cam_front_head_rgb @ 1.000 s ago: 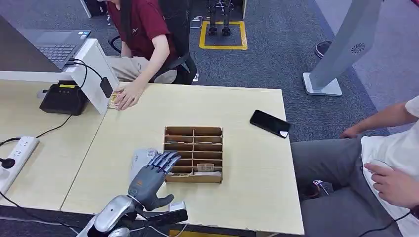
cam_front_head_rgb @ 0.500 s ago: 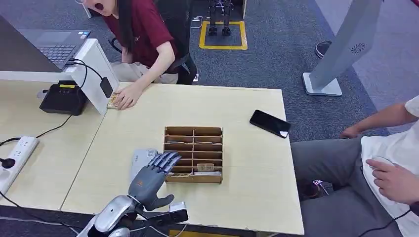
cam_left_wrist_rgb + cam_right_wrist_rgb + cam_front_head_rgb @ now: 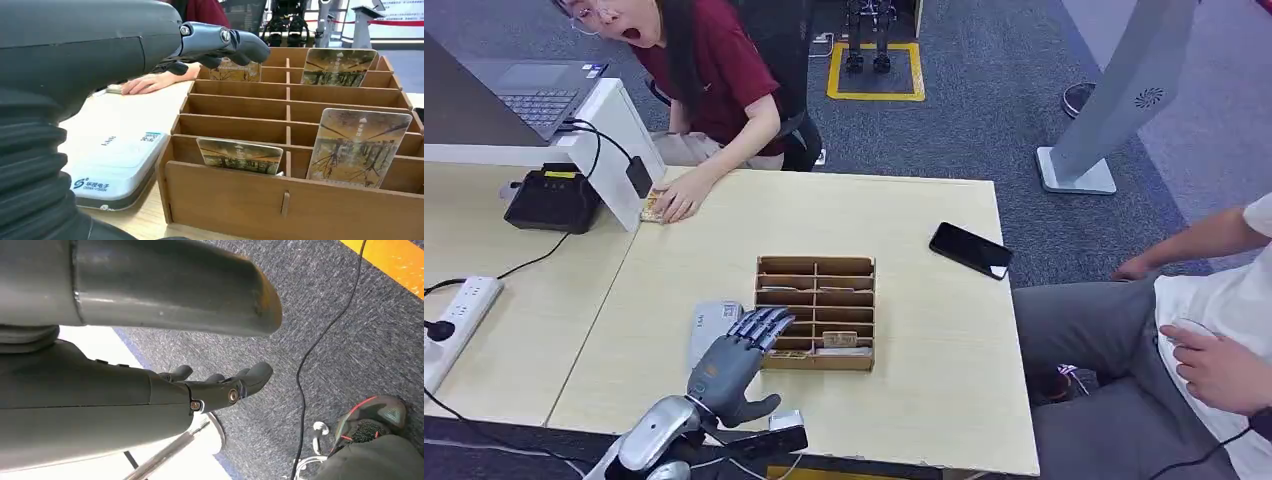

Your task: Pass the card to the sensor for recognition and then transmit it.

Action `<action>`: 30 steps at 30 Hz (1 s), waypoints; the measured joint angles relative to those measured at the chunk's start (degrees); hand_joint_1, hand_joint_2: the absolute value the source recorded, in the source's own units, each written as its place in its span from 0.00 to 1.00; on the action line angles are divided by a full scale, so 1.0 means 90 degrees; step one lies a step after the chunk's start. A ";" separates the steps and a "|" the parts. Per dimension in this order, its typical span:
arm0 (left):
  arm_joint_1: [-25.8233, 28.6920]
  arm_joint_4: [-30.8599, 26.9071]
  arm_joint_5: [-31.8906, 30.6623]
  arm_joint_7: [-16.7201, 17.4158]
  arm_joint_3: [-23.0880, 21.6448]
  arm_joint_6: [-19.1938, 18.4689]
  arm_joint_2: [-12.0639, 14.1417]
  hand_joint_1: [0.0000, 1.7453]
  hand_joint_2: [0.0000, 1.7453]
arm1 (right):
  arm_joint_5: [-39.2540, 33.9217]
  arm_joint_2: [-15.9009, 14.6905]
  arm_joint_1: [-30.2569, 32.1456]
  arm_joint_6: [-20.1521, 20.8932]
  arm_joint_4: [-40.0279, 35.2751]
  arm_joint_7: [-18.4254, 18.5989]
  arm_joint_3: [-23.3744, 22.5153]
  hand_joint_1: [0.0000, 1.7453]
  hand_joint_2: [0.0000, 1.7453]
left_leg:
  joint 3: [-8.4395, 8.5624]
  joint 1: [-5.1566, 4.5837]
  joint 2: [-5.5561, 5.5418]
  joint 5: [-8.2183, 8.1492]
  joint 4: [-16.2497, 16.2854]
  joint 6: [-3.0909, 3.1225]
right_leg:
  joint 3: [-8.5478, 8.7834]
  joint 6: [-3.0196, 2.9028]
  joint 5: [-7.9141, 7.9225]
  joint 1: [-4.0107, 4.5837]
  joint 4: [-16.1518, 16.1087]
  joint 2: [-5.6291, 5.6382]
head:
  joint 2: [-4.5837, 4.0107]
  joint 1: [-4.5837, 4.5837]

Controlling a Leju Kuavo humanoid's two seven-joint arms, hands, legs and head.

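A wooden card box (image 3: pixel 815 268) with several slots stands mid-table, with picture cards upright in it (image 3: pixel 357 145) (image 3: pixel 240 155). The white flat card sensor (image 3: pixel 712 322) lies just left of the box, and it is close beside the box (image 3: pixel 117 162) in the left wrist view. My left hand (image 3: pixel 729 360) hovers over the box's near-left corner, fingers (image 3: pixel 225 42) stretched out above the slots, holding nothing. One card (image 3: pixel 840 340) leans in the front row, to the right of the fingertips. My right hand (image 3: pixel 220 387) hangs over grey carpet, fingers loosely bent and empty.
A person in red sits at the far side with a hand (image 3: pixel 680 198) on a card by a white stand (image 3: pixel 619 150). A black phone (image 3: pixel 970 250) lies at the right edge. A black terminal (image 3: pixel 552 198) and power strip (image 3: pixel 459 315) sit left. Another person (image 3: pixel 1214 340) sits right.
The seated person in red has leaned further into view. My left hand stays over the box corner, almost unmoved.
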 joint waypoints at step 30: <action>0.0004 0.0039 0.0036 0.0000 -0.0002 -0.0039 -0.0007 0.00 1.00 | 0.0039 0.0002 0.0000 0.0012 0.0000 0.0036 0.0000 0.00 0.00 | -0.0001 0.0000 0.0000 0.0000 0.0000 0.0000 | 0.0000 0.0000 0.0000 0.0000 0.0000 0.0000 | 0.0000 0.0000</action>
